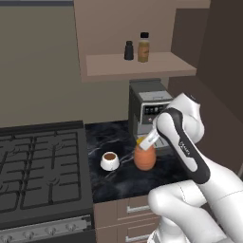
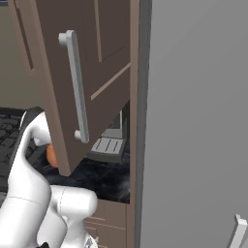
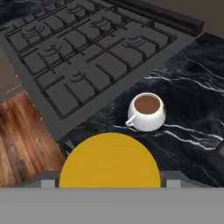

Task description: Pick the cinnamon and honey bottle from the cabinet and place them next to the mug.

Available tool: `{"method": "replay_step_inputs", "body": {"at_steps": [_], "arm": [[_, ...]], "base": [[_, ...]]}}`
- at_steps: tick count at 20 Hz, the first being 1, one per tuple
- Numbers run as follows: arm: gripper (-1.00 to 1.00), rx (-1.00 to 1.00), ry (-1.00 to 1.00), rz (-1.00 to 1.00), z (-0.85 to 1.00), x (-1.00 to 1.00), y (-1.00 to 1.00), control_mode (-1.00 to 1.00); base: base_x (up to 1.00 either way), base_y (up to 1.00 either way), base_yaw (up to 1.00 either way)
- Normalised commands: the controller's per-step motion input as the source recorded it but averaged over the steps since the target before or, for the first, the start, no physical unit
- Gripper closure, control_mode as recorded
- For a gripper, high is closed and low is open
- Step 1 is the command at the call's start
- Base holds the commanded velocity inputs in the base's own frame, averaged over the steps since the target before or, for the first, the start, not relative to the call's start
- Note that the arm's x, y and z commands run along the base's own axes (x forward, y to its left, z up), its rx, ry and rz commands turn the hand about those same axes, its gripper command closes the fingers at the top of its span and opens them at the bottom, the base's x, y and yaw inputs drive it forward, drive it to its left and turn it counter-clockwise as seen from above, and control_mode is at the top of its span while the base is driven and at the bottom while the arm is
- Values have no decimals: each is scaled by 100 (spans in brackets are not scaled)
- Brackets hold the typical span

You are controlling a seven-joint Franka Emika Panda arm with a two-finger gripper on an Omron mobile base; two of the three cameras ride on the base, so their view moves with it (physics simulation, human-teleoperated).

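The honey bottle (image 1: 145,159), a squat orange jar, is held above the black marble counter just right of the mug (image 1: 109,161). My gripper (image 1: 144,141) holds it from above, its fingers pressed against both sides of the yellow lid (image 3: 109,162). In the hand view the white mug (image 3: 146,111) of brown liquid sits just beyond the lid. The cinnamon (image 1: 144,47), a slim amber bottle with a black cap, stands on the shelf of the cabinet (image 1: 161,66). A sliver of the honey bottle (image 2: 51,156) peeks out behind the arm in the right base view.
A shorter black bottle (image 1: 128,51) stands left of the cinnamon. A coffee machine (image 1: 149,107) sits behind the jar. The gas stove (image 1: 40,166) adjoins the counter on the left. An open cabinet door (image 2: 82,82) with a handle hangs close in front.
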Motion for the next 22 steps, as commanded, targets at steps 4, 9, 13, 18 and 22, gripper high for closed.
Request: {"method": "replay_step_inputs", "body": {"at_steps": [4, 9, 13, 18, 22], "arm": [[100, 6, -1, 0, -26, 1, 0, -100], [100, 3, -2, 0, -36, 5, 0, -100], [100, 3, -4, 0, -33, 2, 0, -100], [100, 2, -7, 0, -26, 7, 0, -100], [100, 0, -4, 0, -2, 29, 0, -100]], "base": [[0, 0, 0], [0, 0, 0], [0, 0, 0], [0, 0, 0], [0, 0, 0]]}}
